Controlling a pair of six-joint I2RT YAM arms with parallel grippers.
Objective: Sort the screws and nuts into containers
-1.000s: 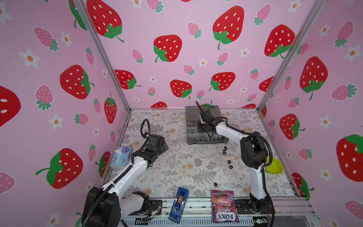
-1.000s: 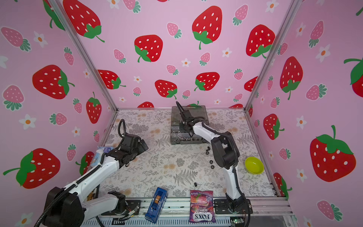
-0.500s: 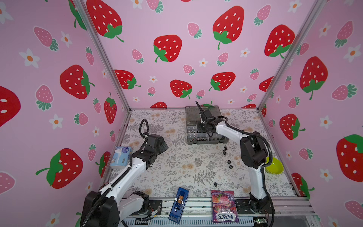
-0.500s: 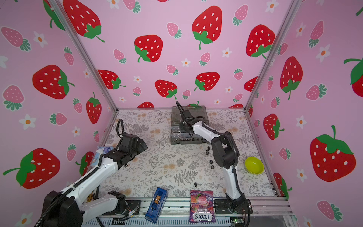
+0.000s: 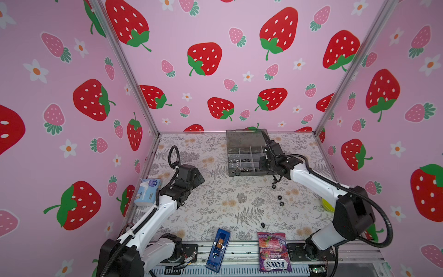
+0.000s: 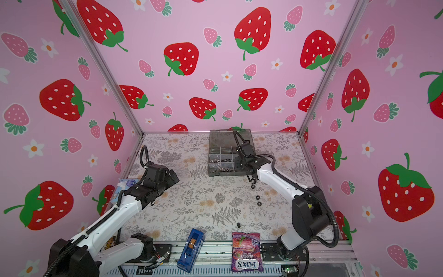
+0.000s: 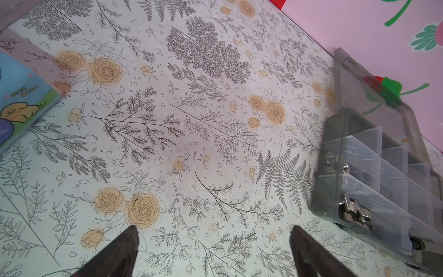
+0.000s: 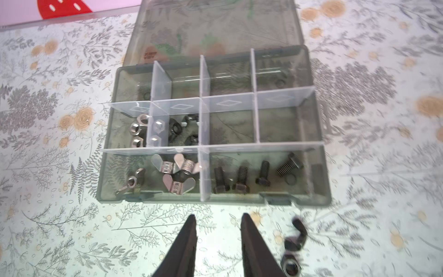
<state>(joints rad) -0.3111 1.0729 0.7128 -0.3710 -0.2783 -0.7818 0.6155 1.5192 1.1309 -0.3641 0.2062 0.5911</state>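
Observation:
The containers are the cells of a smoky grey organiser box (image 5: 229, 153) (image 6: 211, 167) (image 8: 105, 172) (image 7: 335, 191) with its lid open, at the back of the table. One front cell holds several black screws (image 8: 241, 178). Other cells hold silver wing nuts (image 8: 178, 172), silver hex nuts (image 8: 137, 127) and black nuts (image 8: 190, 138). My right gripper (image 8: 218, 215) (image 5: 265, 166) is open and empty, over the table just in front of the box. A blurred black wing nut (image 8: 297, 230) (image 5: 274, 185) and a hex nut (image 8: 291, 265) lie beside it. My left gripper (image 7: 213, 230) (image 5: 199, 178) stands wide open over bare table.
Two black hex nuts (image 5: 279, 197) (image 5: 282, 203) and a small black piece (image 5: 263, 225) lie loose towards the right. A blue tissue pack (image 5: 147, 191) sits by the left wall. A blue narrow box (image 5: 218, 249) and a purple candy bag (image 5: 274, 251) are on the front edge, a yellow-green bowl (image 5: 327, 207) behind my right arm.
My right gripper's jaws have parted, and it has drawn back from over the box to its front edge. The left arm has shifted only slightly.

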